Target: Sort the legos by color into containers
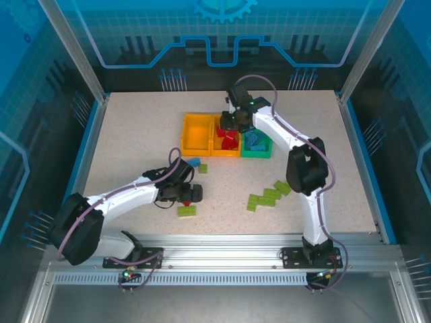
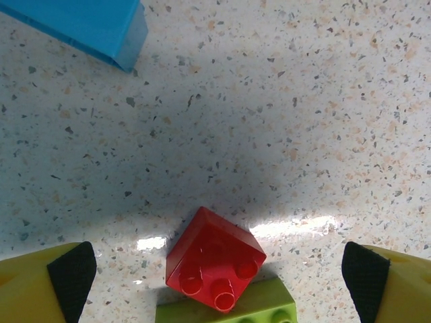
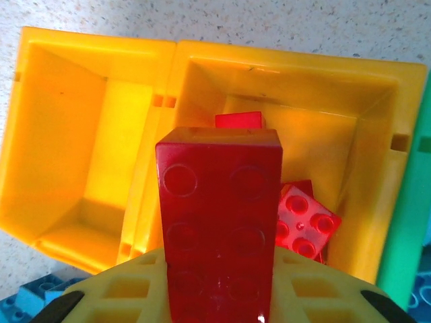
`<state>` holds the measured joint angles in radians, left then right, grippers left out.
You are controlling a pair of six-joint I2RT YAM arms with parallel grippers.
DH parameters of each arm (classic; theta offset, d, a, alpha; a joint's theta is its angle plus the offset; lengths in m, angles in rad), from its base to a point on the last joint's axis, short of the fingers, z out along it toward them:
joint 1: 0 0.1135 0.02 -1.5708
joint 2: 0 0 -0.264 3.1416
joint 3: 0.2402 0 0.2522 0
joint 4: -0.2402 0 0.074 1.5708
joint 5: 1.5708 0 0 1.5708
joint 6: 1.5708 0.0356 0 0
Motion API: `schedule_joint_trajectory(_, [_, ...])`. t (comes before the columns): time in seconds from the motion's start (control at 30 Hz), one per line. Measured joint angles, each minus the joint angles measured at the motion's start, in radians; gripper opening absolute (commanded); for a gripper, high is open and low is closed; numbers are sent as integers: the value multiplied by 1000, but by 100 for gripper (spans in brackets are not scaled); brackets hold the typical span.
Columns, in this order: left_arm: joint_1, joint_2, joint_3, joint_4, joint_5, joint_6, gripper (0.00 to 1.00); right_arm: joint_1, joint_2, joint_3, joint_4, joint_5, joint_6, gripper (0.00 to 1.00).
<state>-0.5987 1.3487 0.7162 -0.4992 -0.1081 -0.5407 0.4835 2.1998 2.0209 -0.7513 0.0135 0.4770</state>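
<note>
- Left gripper (image 2: 219, 272) jaws are spread wide, low over the near-left part of the tabletop (image 2: 303, 134). They straddle a small red brick (image 2: 214, 264) that touches a lime brick (image 2: 232, 308), and neither pad touches it.
- Right gripper (image 3: 219, 299) jaws are clamped on a long red brick (image 3: 219, 222), hanging over the middle yellow bin (image 3: 289, 74), which has red bricks (image 3: 306, 225) inside.
- Left yellow bin (image 3: 60, 121) and green bin (image 3: 404, 222) sit tight against it, at the tabletop's far middle.
- Blue brick (image 2: 87, 23) lies just past the left gripper, and loose lime bricks (image 1: 266, 198) lie toward the near edge.
</note>
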Motion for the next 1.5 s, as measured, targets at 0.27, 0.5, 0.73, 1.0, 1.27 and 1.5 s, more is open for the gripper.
schedule_joint_trajectory(0.27, [0, 34, 0, 10, 2, 19, 88, 0, 63, 49, -73, 5, 5, 64])
schedule_joint_trajectory(0.5, [0, 34, 0, 10, 5, 26, 83, 0, 61, 50, -80, 5, 2, 73])
schedule_joint_trajectory(0.73, [-7, 34, -8, 10, 8, 27, 81, 0, -7, -12, -68, 4, 13, 78])
schedule_joint_trajectory(1.0, [-15, 34, -37, 10, 11, 27, 78, -12, -167, -127, -26, -4, 27, 79])
schedule_joint_trajectory(1.27, [-19, 34, -53, 13, 11, 27, 71, -37, -190, -209, -3, -7, 40, 79])
schedule_joint_trajectory(1.5, [-19, 51, -52, 34, 11, 39, 62, -38, -227, -274, 8, -5, 42, 79])
